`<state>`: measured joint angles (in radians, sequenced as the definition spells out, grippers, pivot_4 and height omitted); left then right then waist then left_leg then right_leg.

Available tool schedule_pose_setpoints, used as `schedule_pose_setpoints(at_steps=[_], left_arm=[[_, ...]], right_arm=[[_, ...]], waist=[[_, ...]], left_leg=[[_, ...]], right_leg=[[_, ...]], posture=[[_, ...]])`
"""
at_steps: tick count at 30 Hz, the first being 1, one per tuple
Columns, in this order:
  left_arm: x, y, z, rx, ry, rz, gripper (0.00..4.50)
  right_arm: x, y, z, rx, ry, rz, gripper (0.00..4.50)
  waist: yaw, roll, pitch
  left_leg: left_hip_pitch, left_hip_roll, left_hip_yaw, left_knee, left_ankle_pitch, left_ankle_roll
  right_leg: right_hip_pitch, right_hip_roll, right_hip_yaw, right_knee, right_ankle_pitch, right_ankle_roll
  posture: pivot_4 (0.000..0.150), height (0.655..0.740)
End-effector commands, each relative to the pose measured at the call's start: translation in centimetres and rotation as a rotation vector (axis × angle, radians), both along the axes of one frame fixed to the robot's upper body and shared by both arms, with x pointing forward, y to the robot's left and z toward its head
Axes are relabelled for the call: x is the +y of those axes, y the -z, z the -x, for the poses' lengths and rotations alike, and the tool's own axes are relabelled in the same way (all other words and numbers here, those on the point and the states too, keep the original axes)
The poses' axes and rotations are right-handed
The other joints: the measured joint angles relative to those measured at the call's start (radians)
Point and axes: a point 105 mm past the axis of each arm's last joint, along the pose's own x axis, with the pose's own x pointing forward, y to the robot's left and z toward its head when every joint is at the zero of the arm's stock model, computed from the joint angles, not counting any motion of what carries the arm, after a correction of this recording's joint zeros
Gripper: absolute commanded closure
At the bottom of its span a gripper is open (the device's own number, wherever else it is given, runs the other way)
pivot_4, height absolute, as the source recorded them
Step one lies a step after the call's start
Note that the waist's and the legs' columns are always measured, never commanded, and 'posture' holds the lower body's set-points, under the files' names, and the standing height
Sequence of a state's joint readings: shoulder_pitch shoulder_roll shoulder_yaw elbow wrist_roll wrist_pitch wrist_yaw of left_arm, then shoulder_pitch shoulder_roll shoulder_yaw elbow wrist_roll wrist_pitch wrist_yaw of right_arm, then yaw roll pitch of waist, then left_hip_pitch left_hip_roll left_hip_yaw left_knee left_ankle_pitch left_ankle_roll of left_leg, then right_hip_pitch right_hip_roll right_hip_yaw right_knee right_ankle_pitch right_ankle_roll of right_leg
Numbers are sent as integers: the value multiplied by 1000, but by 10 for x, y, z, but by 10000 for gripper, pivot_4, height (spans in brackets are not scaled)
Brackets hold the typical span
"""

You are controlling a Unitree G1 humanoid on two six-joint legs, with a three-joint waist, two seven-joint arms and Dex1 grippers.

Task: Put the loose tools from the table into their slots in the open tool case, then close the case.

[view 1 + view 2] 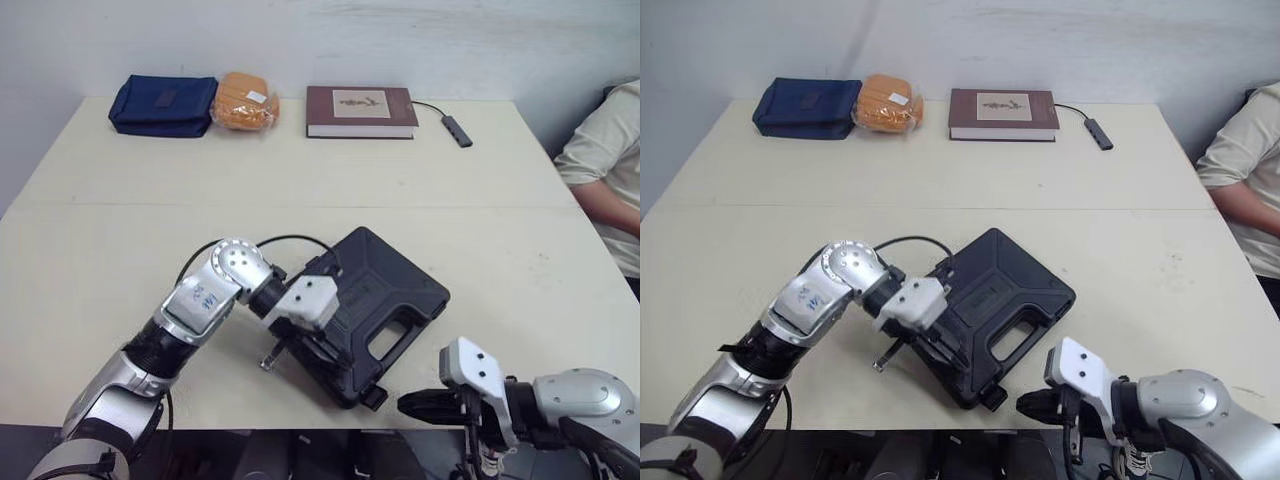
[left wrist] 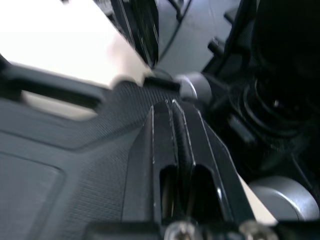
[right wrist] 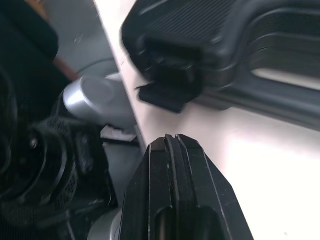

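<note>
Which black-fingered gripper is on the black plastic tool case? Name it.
The left gripper: its fingers lie on the black plastic tool case; the right gripper hovers at the table's near edge, apart from it.

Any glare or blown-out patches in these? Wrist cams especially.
Left wrist view: the table beyond the case is blown out to plain white. Right wrist view: the table glares pale beside the case, which stays dark. Left eye view: light is soft and even over the table, with no hot spots on the case.
</note>
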<state>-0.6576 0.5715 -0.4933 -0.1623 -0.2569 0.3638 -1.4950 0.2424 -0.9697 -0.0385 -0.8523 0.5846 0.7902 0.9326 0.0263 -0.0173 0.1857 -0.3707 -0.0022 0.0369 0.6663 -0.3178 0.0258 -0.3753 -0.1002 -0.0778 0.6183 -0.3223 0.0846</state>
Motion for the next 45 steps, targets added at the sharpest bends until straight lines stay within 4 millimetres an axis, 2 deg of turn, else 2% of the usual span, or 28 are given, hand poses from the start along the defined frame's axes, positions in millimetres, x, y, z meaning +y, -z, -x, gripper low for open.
schedule_pose_setpoints(at_steps=[1, 4, 7, 16, 25, 37, 40, 43, 45], left_arm=[[2, 14, -1, -102, 23, -58, 44525], [9, 31, -5, -172, 39, -129, 44525], [12, 39, -5, -192, 47, -158, 44525], [10, 43, -8, -206, 31, -167, 44525], [9, 46, -11, -212, 15, -170, 44525], [8, 50, -10, -208, 4, -171, 44525], [7, 42, -14, -197, -39, -134, 44525], [9, 15, -17, -114, -119, -22, 44525], [18, -6, -16, -37, -162, 43, 39226]], right_arm=[[5, 3, 1, -14, -41, -9, 45000], [8, 6, -1, -17, -60, -19, 45000], [13, 8, -3, -24, -70, -35, 45000], [24, 9, -10, -48, -59, -114, 45000], [35, -14, -22, -72, -34, -233, 45000], [40, -20, -26, -89, -58, -224, 45000], [34, -17, -25, -103, -62, -156, 45000], [13, -21, -25, -145, -33, -68, 45000], [-2, -31, -26, -155, 9, -62, 45000]], waist=[[0, 0, 0], [0, 0, 0], [0, 5, -4], [0, 10, -10], [-3, 11, -11], [-10, 11, -11], [-11, 11, -11], [-6, 12, -11], [-4, 11, -9]], left_leg=[[0, 0, 0, 0, 0, 0], [1, 0, 0, 0, 0, 0], [2, 0, 0, 0, 0, 1], [3, 0, 0, 0, -1, 2], [3, 0, -1, 0, -3, 5], [4, 0, -1, -2, -3, 6], [4, 0, -1, -2, -3, 6], [4, 0, -1, -2, -3, 6], [2, 0, -1, -2, -3, 6]], right_leg=[[0, 0, 0, 0, 0, 0], [1, 0, 0, 0, 0, 0], [2, -1, 0, 0, 0, 0], [3, -1, 0, 0, 0, 0], [3, -2, 0, 0, 0, 0], [2, -1, 0, 1, 0, -1], [2, -1, -1, 2, 0, -1], [2, -2, 0, 2, 0, -1], [0, -2, -1, 1, 0, -1]], posture=[[1500, 7400], [1500, 7400], [1500, 7400], [1500, 7400], [1500, 7400], [1500, 7400], [1500, 7400], [1500, 7400], [1500, 7400]])
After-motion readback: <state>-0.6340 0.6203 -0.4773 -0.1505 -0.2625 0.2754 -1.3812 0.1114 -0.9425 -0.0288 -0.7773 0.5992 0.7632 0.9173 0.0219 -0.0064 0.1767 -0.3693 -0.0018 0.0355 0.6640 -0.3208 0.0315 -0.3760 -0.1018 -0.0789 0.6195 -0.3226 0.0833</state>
